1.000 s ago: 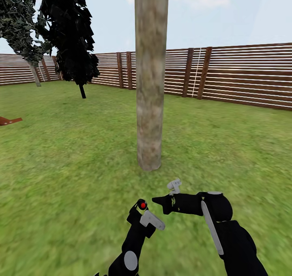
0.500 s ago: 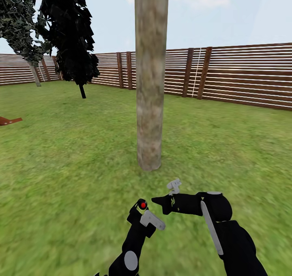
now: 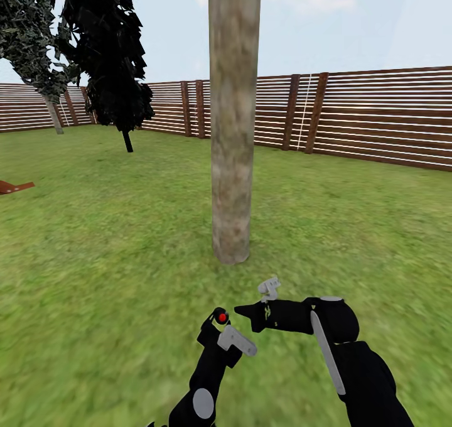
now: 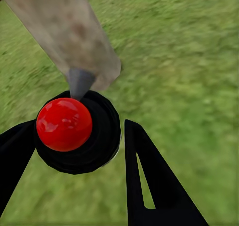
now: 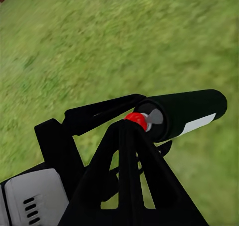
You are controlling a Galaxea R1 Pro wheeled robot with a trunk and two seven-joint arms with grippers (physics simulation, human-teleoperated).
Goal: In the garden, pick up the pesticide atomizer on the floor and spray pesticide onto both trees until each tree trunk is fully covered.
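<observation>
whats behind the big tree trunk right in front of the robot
Behind the tree trunk runs the brown slatted wooden fence, across the lawn, with sky above. The stretch of fence and grass directly behind the trunk is covered by it.

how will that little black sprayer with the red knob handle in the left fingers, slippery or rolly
The pesticide atomizer looks round and smooth-sided, so it may twist or roll between the flat fingers. It is big next to them, but probably light. It looks rigid, unlikely to squash.

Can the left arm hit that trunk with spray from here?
Probably yes: the left gripper holds the pesticide atomizer aimed at the tree trunk, with bare grass between.
</observation>
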